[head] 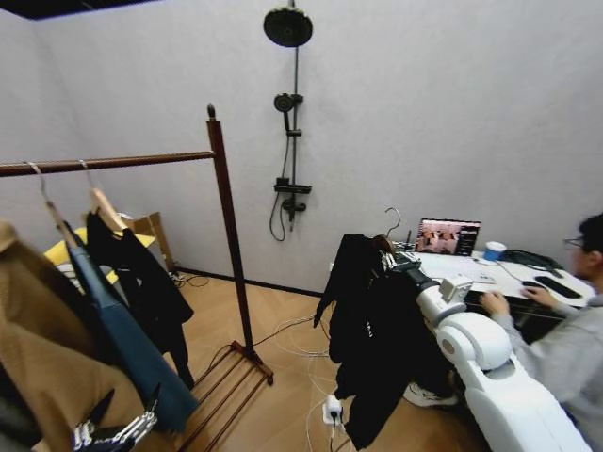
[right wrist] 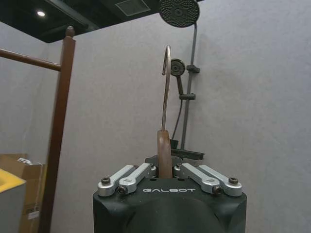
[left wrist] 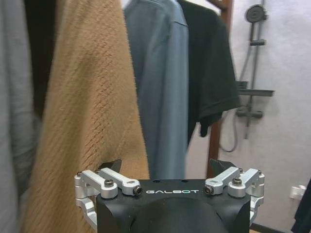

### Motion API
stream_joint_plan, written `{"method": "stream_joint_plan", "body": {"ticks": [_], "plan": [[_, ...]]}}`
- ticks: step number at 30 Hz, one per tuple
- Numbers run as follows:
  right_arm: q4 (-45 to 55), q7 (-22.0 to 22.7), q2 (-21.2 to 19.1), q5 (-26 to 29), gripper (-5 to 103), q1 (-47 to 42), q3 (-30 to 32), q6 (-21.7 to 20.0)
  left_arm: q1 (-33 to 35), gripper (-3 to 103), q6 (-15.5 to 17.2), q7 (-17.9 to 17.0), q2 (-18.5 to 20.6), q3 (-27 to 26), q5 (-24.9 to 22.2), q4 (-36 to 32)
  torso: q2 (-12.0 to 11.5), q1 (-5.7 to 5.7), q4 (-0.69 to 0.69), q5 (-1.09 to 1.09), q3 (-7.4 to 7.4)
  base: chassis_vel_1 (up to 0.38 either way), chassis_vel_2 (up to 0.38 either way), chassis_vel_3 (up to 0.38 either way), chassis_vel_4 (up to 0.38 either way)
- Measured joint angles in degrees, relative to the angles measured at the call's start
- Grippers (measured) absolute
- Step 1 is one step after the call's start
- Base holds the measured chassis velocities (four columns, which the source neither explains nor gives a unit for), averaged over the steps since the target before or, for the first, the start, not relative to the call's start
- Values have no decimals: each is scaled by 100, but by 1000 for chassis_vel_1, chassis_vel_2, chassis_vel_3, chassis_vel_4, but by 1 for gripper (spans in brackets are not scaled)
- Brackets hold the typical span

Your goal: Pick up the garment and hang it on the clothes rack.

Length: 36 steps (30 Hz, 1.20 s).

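Currently the right tool (right wrist: 165,171) grips the wooden neck of the hanger (right wrist: 164,154), its fingers pressed in on both sides just under the metal hook (right wrist: 166,82), which stands upright above it. In the head view this right tool (head: 396,259) holds the garment (head: 372,339), a long black jacket with small white lettering, up in the air to the right of the clothes rack (head: 226,235) and well apart from it. The jacket hangs straight down from its hanger, its hem above the wooden floor (head: 283,377), with the white right arm (head: 480,358) reaching up from below to it.

The rack's reddish-brown rod (head: 104,163) runs left from the knob-topped post, and its slatted base (head: 231,377) rests on the floor. Already on the rod hang a short black top (head: 146,282), a blue shirt (head: 127,344) and a tan knitted garment (head: 38,358), side by side.

The left tool (head: 113,433) sits low at the robot's left, just in front of those hung clothes, and its fingers (left wrist: 111,167) are spread wide with nothing between them. From the left wrist the tan knit (left wrist: 92,111) is nearest, then the blue shirt (left wrist: 163,92) and the black top (left wrist: 211,73).

A shower fitting (head: 289,113) is fixed to the grey wall behind.
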Motion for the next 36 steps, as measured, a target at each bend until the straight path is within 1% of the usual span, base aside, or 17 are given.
{"method": "stream_joint_plan", "body": {"ticks": [10,29,36], "plan": [[140,-13,37,30,10,25,-25,11,0,100,0,-2,0,0,0,0,0,0,0,-1,0,120,126,128,126],[154,-6,-51,83,10,81,57,-4,0,100,0,-2,0,0,0,0,0,1,-2,0,0,126,127,127,116],[139,63,-80,121,10,172,96,-21,0,100,0,-2,0,0,0,0,-1,1,2,-1,0,112,122,126,108]]}}
